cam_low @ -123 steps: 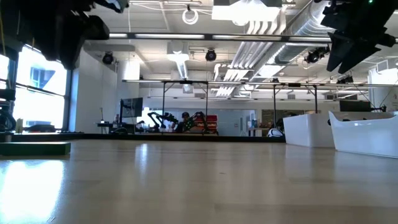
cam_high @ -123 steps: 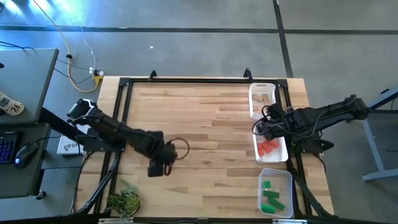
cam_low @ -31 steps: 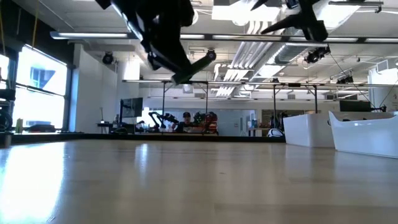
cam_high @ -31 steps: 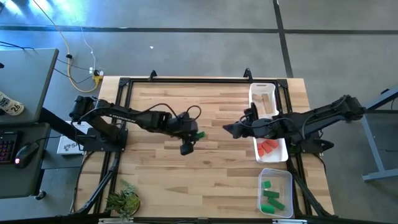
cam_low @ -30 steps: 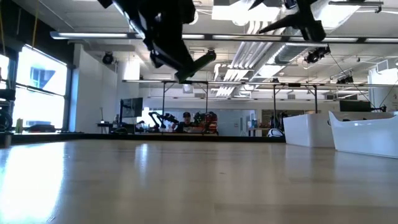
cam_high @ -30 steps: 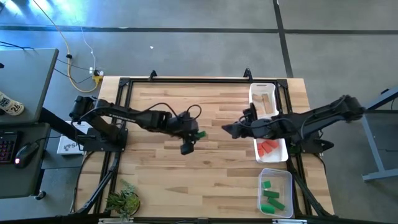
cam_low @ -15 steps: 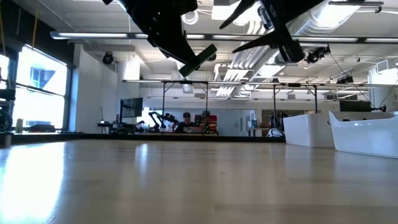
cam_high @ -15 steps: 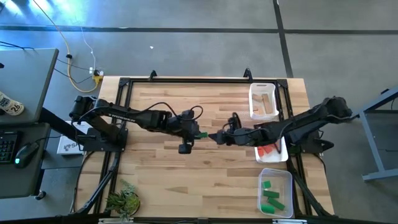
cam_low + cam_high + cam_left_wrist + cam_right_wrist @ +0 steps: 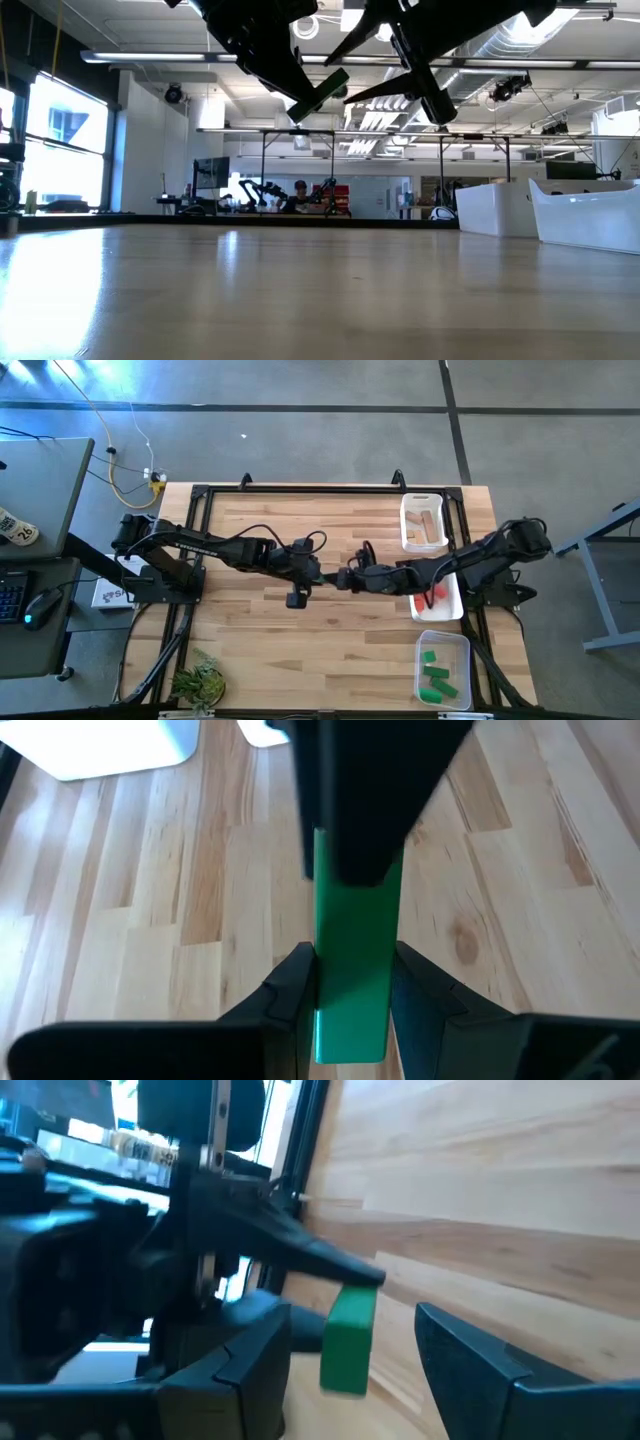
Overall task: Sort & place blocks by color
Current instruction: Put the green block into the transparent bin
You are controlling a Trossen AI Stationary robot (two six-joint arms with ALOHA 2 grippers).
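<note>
Over the middle of the table [image 9: 250, 640] the two arms meet for what looks like a mid-air handover of a green block [image 9: 352, 970]. The left gripper [image 9: 312, 573] is clamped on the block at one end, its two fingers [image 9: 290, 990] pressing the long sides, so the bar's long axis runs straight out from those fingers toward the right arm. In the low view the block [image 9: 322, 91] hangs well above the tabletop, tilted, its free end pointing at the right gripper [image 9: 345, 72]. The right gripper [image 9: 345, 578] has its fingers spread wide, and the right wrist view shows the block [image 9: 349, 1338] lying between them, with one finger to each side and apart from it. The left wrist view shows a dark right finger crossing over the bar's far half. The right arm is thus the one placed to take it: a closing of its fingers would land on the free half, across the short width. Farther right stand a tray [image 9: 410, 530] with tan blocks [image 9: 428, 519], red blocks [image 9: 432, 596] beneath the right arm, and a clear tray [image 9: 458, 644] holding green blocks [image 9: 435, 680], the likely destination.
</note>
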